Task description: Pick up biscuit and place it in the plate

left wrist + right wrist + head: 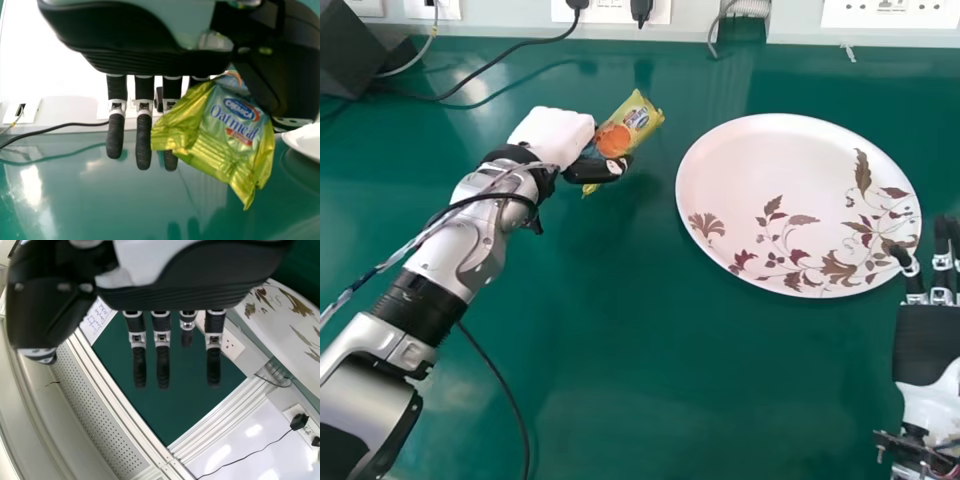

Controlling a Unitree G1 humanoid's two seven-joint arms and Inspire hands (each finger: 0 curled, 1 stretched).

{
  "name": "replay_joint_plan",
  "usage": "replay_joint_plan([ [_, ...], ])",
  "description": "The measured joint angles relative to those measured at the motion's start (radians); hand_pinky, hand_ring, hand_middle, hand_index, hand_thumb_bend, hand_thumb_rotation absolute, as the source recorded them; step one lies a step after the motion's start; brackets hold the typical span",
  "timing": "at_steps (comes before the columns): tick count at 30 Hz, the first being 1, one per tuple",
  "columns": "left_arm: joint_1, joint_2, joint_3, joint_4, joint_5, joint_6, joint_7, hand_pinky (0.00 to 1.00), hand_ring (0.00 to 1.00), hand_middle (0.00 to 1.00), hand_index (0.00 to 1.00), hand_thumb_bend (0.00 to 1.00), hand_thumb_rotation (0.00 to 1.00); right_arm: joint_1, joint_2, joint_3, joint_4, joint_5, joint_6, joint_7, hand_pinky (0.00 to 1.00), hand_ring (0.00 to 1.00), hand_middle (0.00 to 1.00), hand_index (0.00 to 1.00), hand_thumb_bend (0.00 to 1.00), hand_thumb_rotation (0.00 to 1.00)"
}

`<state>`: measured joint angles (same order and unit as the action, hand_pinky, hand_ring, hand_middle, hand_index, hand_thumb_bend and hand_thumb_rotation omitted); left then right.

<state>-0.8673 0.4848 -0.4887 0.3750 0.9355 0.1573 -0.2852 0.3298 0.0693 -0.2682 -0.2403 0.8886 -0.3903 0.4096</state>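
Note:
My left hand [556, 137] is above the table left of the plate, pinching the yellow-green biscuit packet [628, 128] between thumb and fingers. In the left wrist view, the hand [143, 135] has the biscuit packet [227, 132] held at its thumb side, with the other fingers extended. The white plate [770, 170] with brown leaf patterns lies right of the packet, apart from it. My right hand [927, 340] is at the head view's right edge, close by the plate's near right rim; its fingers are straight and hold nothing in the right wrist view [163, 360].
A green table [690, 380] lies under everything. Black cables [485, 68] run across its far left part, near a dark box [350, 60]. White wall sockets [610, 10] line the back edge.

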Motion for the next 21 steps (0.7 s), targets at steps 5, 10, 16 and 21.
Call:
replay_joint_plan([
  [5,0.032,0.001,0.019,-0.044,-0.017,-0.005,0.002,0.33,0.41,0.49,0.52,0.51,0.0,0.0,0.0,0.001,0.0,-0.006,-0.002,-0.012,0.53,0.65,0.67,0.64,0.79,0.0],
  [10,0.037,0.015,0.042,-0.076,-0.02,-0.016,-0.001,0.33,0.41,0.49,0.52,0.51,0.0,0.0,0.0,0.001,0.0,-0.009,-0.004,-0.016,0.52,0.63,0.68,0.65,0.76,0.0],
  [16,0.04,0.032,0.057,-0.108,-0.036,-0.033,-0.008,0.33,0.41,0.49,0.52,0.51,0.0,-0.001,0.0,0.001,0.003,-0.009,-0.012,-0.017,0.49,0.6,0.66,0.65,0.77,0.0],
  [21,0.059,0.037,0.077,-0.138,-0.055,-0.046,-0.013,0.33,0.41,0.49,0.52,0.51,0.0,-0.001,0.0,0.002,0.005,-0.007,-0.015,-0.018,0.49,0.6,0.62,0.63,0.78,0.0],
])
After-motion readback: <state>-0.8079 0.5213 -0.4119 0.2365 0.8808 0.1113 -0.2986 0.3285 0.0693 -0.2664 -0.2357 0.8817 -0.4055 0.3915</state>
